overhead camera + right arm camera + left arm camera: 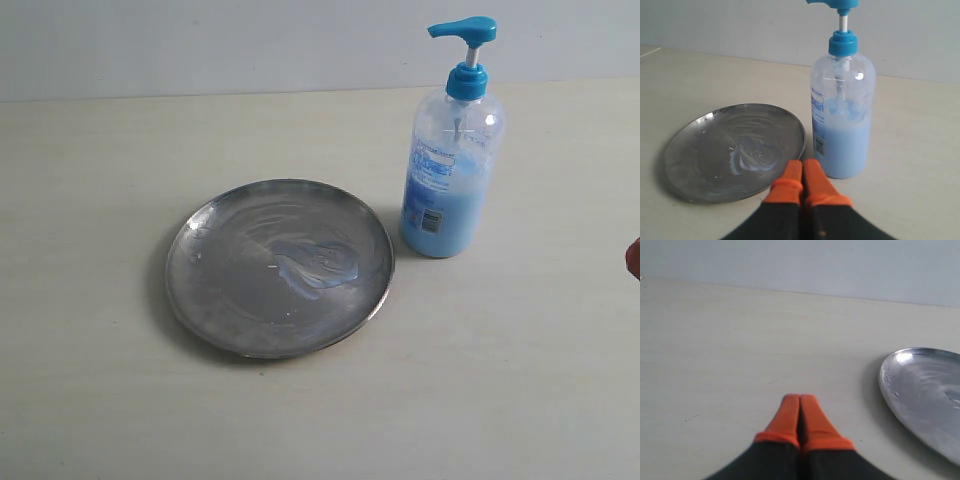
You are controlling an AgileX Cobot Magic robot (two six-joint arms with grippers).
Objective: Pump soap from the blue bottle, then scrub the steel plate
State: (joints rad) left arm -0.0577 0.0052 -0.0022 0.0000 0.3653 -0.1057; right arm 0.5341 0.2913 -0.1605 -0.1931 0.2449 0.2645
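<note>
The steel plate lies flat on the table with a smear of pale blue soap near its middle. The blue bottle stands upright just right of the plate, pump head up. My right gripper is shut and empty, its orange fingertips close to the bottle and the plate's rim; soap shows on the plate. Only a red sliver of it reaches the exterior view's right edge. My left gripper is shut and empty over bare table, left of the plate.
A pale wooden table carries everything. A light grey wall runs along its back edge.
</note>
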